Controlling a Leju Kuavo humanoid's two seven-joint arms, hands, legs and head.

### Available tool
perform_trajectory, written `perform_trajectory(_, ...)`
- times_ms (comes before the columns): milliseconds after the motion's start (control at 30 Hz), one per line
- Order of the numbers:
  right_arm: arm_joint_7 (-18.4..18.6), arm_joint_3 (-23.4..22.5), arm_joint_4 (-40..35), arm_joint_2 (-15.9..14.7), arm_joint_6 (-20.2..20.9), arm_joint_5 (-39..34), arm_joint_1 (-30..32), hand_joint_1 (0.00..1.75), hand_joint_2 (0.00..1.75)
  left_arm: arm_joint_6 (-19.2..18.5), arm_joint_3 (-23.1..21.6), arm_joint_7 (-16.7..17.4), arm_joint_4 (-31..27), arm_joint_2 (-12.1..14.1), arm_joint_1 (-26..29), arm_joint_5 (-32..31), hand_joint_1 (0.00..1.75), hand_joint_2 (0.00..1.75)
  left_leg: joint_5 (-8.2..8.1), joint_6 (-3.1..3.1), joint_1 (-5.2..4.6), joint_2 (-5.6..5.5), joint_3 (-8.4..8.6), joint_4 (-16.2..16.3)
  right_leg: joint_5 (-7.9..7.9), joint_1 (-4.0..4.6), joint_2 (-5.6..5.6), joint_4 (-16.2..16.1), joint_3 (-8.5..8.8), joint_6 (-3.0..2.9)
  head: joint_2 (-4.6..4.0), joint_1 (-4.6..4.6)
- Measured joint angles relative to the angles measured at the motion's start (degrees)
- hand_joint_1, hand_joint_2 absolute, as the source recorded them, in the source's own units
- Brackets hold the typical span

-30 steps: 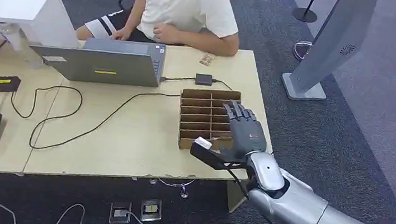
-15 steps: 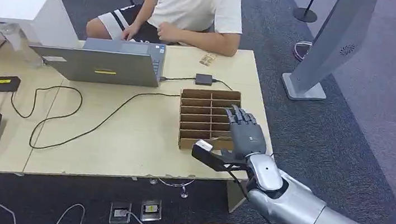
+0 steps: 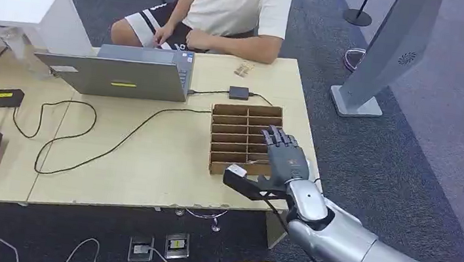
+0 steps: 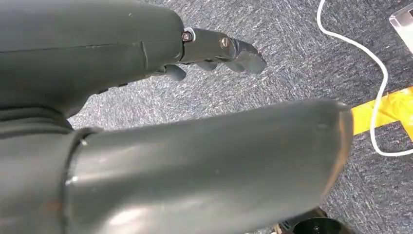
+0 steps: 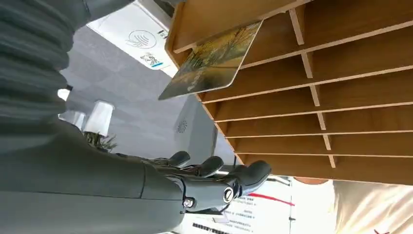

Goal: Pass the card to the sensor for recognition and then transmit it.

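Right hand (image 3: 284, 162): seen from the head view over the near right part of the wooden divider box (image 3: 236, 126), fingers stretched forward and slightly apart, thumb pointed toward the robot's left. Nothing is gripped in it; the fingers are spread.
Right hand, wrist view (image 5: 214, 180): dark fingers are extended side by side, apart from the card and from the box.
Left hand (image 4: 214, 48): seen from its wrist camera above grey carpet (image 4: 292, 63), fingers extended and nothing held between them and the thick thumb.
Card (image 5: 212, 61): a picture-printed card with yellow and green tones is seen in the right wrist view, standing in a slot at the end of the divider box, one part projecting past the box edge. It is not touched by the hand.
Wooden divider box: set on the right part of the worktop (image 3: 147, 161), divided by thin partitions into rows of narrow compartments.
Laptop (image 3: 117, 73): grey, open, placed at the far side of the worktop, its back toward the robot.
Black cable (image 3: 116, 144): laid in loops across the worktop from the laptop side.
Small black adapter (image 3: 239, 93): placed just beyond the box.
Person (image 3: 236, 9): seated at the far edge of the worktop in a white shirt, hands near the laptop.
Floor in the left wrist view: a white cord (image 4: 375, 97) and yellow tape (image 4: 384, 109) are seen on the carpet.
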Motion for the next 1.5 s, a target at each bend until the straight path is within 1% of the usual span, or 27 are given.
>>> perform_trajectory(67,-0.17,0.0,0.37,0.22,0.2,-0.17,0.0,0.0,1.75,0.0,0.0,0.0,0.0,-0.02,0.05,0.0,0.0,0.0,0.0,0.0,0.0,0.0,0.0,0.0,0.0,0.0,0.0,0.0,0.0,0.0,0.0,0.02)
perform_trajectory(100,-0.24,0.0,0.57,0.31,0.26,-0.35,0.0,0.3,1.75,0.0,0.0,0.0,0.0,-0.02,0.06,0.0,0.0,0.0,0.0,0.0,0.0,0.0,0.0,0.0,0.0,0.0,0.01,0.0,0.0,0.0,0.0,0.0)
perform_trajectory(133,-0.26,0.0,0.74,0.35,0.44,-0.55,0.0,0.38,1.75,0.0,0.0,0.0,0.0,-0.02,0.06,0.0,0.0,0.0,0.0,0.0,0.0,0.0,0.0,0.0,0.0,0.0,0.0,0.0,0.0,0.0,0.0,0.0)
perform_trajectory(167,-0.28,0.0,0.87,0.42,0.57,-0.77,0.0,1.26,1.75,0.0,0.0,0.0,0.0,-0.02,0.06,0.0,0.0,0.0,0.0,0.0,0.0,0.0,0.0,0.0,0.0,0.0,0.0,0.0,0.0,0.0,0.0,0.0)
perform_trajectory(200,-0.26,0.0,1.09,0.44,0.7,-1.17,0.0,1.54,1.75,0.0,0.0,0.0,0.0,-0.02,0.07,0.0,0.0,0.0,0.0,0.0,0.0,0.0,0.0,0.0,0.0,0.0,0.0,0.0,0.0,0.0,0.0,0.0)
perform_trajectory(233,-0.26,0.0,1.27,0.46,0.83,-1.27,0.0,1.54,1.75,0.0,0.0,0.0,0.0,-0.02,0.07,0.0,0.0,0.0,0.0,0.0,0.0,0.0,0.0,0.0,0.0,0.0,0.0,0.0,0.0,0.0,0.0,0.0)
perform_trajectory(267,-0.2,0.0,1.4,0.46,0.94,-1.42,0.0,1.75,1.75,0.0,0.0,0.0,0.0,-0.02,0.07,0.0,0.0,0.0,0.0,0.0,0.0,0.0,0.0,0.0,0.0,0.0,0.0,0.0,0.0,0.0,0.0,0.0)
perform_trajectory(567,0.98,0.0,2.25,0.44,1.49,-2.36,0.05,1.75,1.75,0.0,0.0,0.0,0.0,-0.04,0.06,0.0,0.0,0.0,0.0,0.0,0.0,0.0,0.01,0.0,0.0,0.0,0.0,0.0,-0.01,0.0,0.0,0.0)
perform_trajectory(700,1.51,-0.02,2.47,0.42,1.46,-2.36,0.11,1.64,1.75,0.0,-0.04,0.0,0.0,-0.04,0.04,0.0,0.0,0.0,0.0,0.0,0.0,0.0,0.01,0.0,0.0,0.0,0.01,0.0,-0.01,0.0,0.0,0.0)
perform_trajectory(733,1.53,-0.02,2.53,0.42,1.46,-2.36,0.13,1.64,1.75,0.0,-0.04,0.0,0.0,-0.04,0.04,0.0,0.0,0.0,0.0,0.0,0.0,0.0,0.01,0.0,0.0,0.0,0.01,0.0,-0.01,0.0,0.0,0.02)
perform_trajectory(800,1.62,-0.02,2.62,0.42,1.46,-2.36,0.18,1.71,1.75,0.0,-0.13,0.0,0.0,-0.04,0.04,0.0,0.0,0.0,0.0,0.0,0.0,0.0,0.01,0.0,0.0,0.0,0.01,0.0,-0.01,0.0,0.0,0.0)
perform_trajectory(833,1.66,-0.02,2.67,0.42,1.46,-2.36,0.19,1.66,1.75,0.0,-0.15,0.0,0.0,-0.04,0.03,0.0,0.0,0.0,0.0,0.0,0.0,0.0,0.01,0.0,0.0,0.0,0.01,0.0,-0.01,0.0,0.0,0.0)
perform_trajectory(933,1.9,-0.02,2.73,0.42,1.46,-2.34,0.19,1.66,1.75,0.0,-0.17,0.02,0.0,-0.04,0.01,0.0,0.0,0.0,0.0,0.0,0.0,0.0,0.01,0.0,0.0,0.0,0.02,0.0,-0.01,0.0,0.0,0.0)
perform_trajectory(1000,2.01,-0.02,2.8,0.42,1.44,-2.34,0.19,1.71,1.75,0.0,-0.2,0.02,0.0,-0.04,0.0,0.0,0.0,0.0,0.0,0.0,0.0,0.0,0.01,0.0,0.0,0.0,0.01,0.0,-0.01,0.0,0.0,0.0)
perform_trajectory(1100,2.12,-0.02,2.82,0.42,1.29,-2.29,0.19,1.68,1.75,0.0,-0.22,0.02,0.0,-0.04,-0.01,0.0,0.0,0.0,0.0,0.0,0.0,0.0,0.01,0.0,0.0,0.0,0.01,0.0,-0.01,0.0,0.0,0.0)
perform_trajectory(1200,2.25,-0.02,2.82,0.42,1.16,-2.25,0.19,1.71,1.75,0.0,-0.24,0.02,0.0,-0.07,-0.02,0.0,0.0,0.0,0.0,0.0,0.0,0.0,0.01,0.0,0.0,0.0,0.01,0.0,-0.01,0.0,0.0,0.0)
perform_trajectory(1233,2.32,-0.04,2.82,0.42,1.07,-2.21,0.19,1.69,1.75,0.0,-0.24,0.02,0.0,-0.11,-0.03,0.0,0.0,0.0,0.0,0.0,0.0,0.0,0.01,0.0,0.0,0.0,0.01,0.0,-0.01,0.0,0.0,0.0)
perform_trajectory(1300,2.47,-0.07,2.84,0.42,0.96,-2.1,0.18,1.75,1.75,0.0,-0.24,0.02,0.0,-0.17,-0.05,0.0,0.0,0.0,0.0,0.0,0.0,0.0,0.01,0.0,0.0,0.0,0.01,0.0,-0.01,0.0,0.0,0.0)
perform_trajectory(1400,2.78,-0.24,2.84,0.39,0.3,-1.88,0.16,1.73,1.75,0.0,-0.26,0.02,0.0,-0.22,-0.08,0.0,0.0,0.0,0.0,0.0,0.0,0.0,0.01,0.0,0.0,0.0,0.02,0.0,-0.01,0.0,0.0,0.0)
perform_trajectory(1500,3.36,-1.03,2.84,0.37,-0.89,-1.71,0.02,1.75,1.75,0.0,-0.28,0.02,0.0,-0.31,-0.12,0.0,0.0,0.0,0.0,0.0,0.0,0.0,0.01,0.01,0.0,0.0,0.01,0.0,-0.01,0.0,0.0,0.0)
